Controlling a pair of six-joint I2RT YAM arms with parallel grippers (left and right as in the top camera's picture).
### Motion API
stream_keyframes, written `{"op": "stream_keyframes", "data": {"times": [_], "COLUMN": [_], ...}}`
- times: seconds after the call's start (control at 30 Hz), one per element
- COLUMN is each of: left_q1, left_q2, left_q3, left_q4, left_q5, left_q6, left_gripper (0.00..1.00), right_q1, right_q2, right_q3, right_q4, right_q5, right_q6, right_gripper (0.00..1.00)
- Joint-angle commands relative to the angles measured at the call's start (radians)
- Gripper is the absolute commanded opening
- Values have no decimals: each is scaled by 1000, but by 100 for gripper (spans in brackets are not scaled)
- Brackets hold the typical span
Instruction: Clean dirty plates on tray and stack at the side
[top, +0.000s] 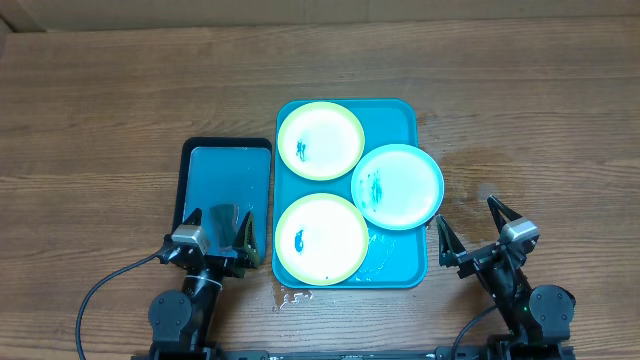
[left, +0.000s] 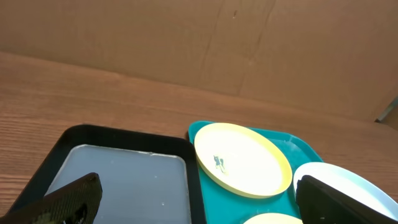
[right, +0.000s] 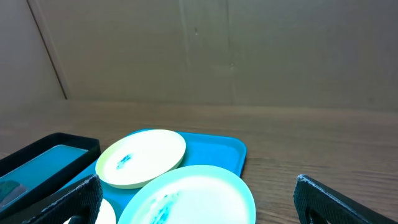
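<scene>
All three plates lie on the teal tray (top: 398, 116). One yellow-green plate (top: 320, 140) is at its far left, a second yellow-green plate (top: 321, 238) at its near left, and the light-blue plate (top: 398, 186) overhangs its right rim (each is smeared dark blue). Just left of the tray, the left gripper (top: 222, 228) is spread wide over a black-rimmed tray (top: 226, 170). Off the tray's near right corner, apart from the rim, the right gripper (top: 472, 228) gapes wide over the wooden table (top: 540, 150).

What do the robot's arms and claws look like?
The left arm and right arm are black, with chunky round joints. Each wrist carries a small silver-grey box. The left gripper and right gripper each have two black, pointed fingers. A thin black cable loops from the left arm.
</scene>
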Motion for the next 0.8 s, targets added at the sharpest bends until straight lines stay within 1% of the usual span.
{"op": "stream_keyframes", "data": {"times": [0.0,0.1,0.3,0.47,0.57,0.63,0.77], "left_q1": [6,7,7,7,7,7,7], "left_q2": [-10,-10,-10,-10,-10,-9,-9], "left_q3": [-3,-3,0,26,44,66,115], "left_q4": [11,42,169,163,162,156,101], "left_q5": [-6,0,77,137,137,137,136], "left_q6": [12,11,11,11,11,13,53], "left_gripper": [100,100,100,100,100,100,100], "right_q1": [5,5,5,5,5,5,5], "right_q2": [-7,-7,-7,-7,-7,-7,-7], "right_q3": [-10,-10,-9,14,17,17,17], "right_q4": [8,6,48,48,49,45,21], "right_q5": [19,49,-50,-97,-97,-97,-101], "right_q6": [-1,0,12,11,13,38,45], "right_gripper": [100,99,99,100,100,100,100]}}
